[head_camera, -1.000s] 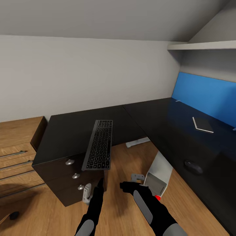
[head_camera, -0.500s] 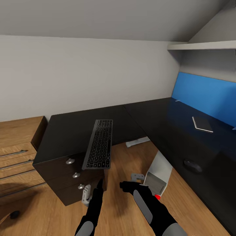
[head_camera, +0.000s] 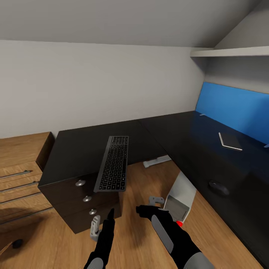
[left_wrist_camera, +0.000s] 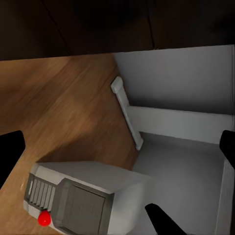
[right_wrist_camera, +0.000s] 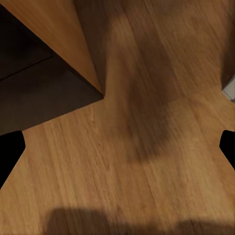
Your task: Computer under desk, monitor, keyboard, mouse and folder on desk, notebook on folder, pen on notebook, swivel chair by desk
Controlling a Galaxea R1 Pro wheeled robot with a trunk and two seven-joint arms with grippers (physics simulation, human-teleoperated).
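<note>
On the black worktop (head_camera: 89, 145), near its front edge: keyboard (head_camera: 113, 163), near end overhanging the drawer fronts (head_camera: 86, 199). Mouse (head_camera: 219, 188) and notebook (head_camera: 230, 141) further right on the long wing, well apart. Computer (head_camera: 181, 198) on the wood floor (head_camera: 138, 179), tucked under the worktop edge; left wrist view adds its dark front and red dot (left_wrist_camera: 44, 219). Both arms low, forearms pointing ahead over open floor. Left jaws (left_wrist_camera: 117, 142) wide; right jaws (right_wrist_camera: 117, 144) wide, nothing held.
</note>
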